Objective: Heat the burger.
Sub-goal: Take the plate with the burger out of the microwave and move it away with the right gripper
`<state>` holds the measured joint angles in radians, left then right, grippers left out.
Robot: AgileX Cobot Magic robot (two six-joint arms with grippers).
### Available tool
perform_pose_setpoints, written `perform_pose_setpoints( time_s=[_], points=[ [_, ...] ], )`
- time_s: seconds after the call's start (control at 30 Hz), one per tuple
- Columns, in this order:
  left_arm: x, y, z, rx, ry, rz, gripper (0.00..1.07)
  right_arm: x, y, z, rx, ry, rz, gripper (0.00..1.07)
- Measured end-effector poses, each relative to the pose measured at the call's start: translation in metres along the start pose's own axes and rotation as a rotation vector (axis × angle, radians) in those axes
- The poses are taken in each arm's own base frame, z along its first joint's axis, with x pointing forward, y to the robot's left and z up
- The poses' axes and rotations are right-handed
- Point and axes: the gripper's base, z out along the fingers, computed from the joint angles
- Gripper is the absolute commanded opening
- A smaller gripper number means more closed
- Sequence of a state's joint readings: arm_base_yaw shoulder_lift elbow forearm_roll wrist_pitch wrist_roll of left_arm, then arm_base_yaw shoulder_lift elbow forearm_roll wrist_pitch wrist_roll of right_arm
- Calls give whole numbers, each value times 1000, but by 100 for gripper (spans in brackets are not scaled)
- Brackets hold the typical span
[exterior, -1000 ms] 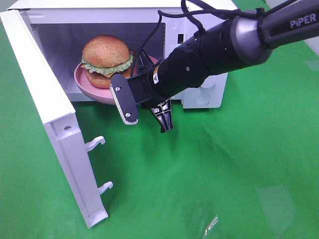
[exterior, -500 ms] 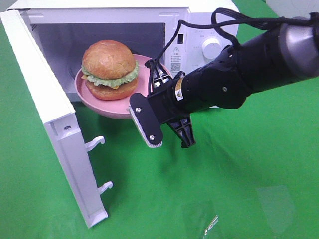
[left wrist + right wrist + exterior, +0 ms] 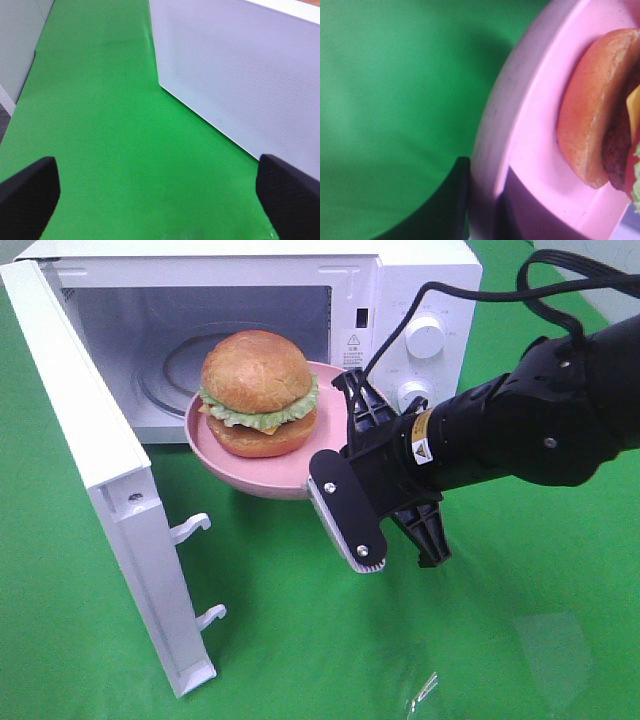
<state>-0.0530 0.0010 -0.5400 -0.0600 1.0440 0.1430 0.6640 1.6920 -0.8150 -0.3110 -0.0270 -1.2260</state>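
At the microwave mouth: right gripper (image 3: 345,445) pinching the rim of the round pink plate (image 3: 240,468), glossy golden-brown burger (image 3: 259,392) sitting on it, just outside the open white microwave (image 3: 400,285).

From the left wrist: left gripper (image 3: 159,192) gaping wide, holding nothing, beside the perforated white wall.
From the right wrist: fingers (image 3: 461,200) clamped on the plate edge. Better to keep it level, probably, so nothing slides.

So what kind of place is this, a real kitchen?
Probably not a kitchen but a staged test bench: a white microwave stands with its door open on a bare green cloth, and a black robot arm holds a pink plate with a burger.
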Motion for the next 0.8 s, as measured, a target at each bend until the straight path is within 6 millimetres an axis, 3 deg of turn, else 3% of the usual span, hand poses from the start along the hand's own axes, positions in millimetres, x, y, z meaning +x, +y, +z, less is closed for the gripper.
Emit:
perform_pose_setpoints(
  time_s=[0.27, 0.33, 0.43, 0.57, 0.8],
  points=[
    [0, 0, 0, 0, 0, 0, 100, 1, 10, -28, -6, 12, 27, 0],
    [0, 0, 0, 0, 0, 0, 100, 0, 15, -46, -6, 17, 38, 0],
    [0, 0, 0, 0, 0, 0, 100, -1, 17, -50, -7, 16, 40, 0],
    [0, 0, 0, 0, 0, 0, 100, -7, 35, -71, -50, 14, 46, 0],
    [0, 0, 0, 0, 0, 0, 100, -4, 49, -89, -91, 42, 88, 0]
  ],
)
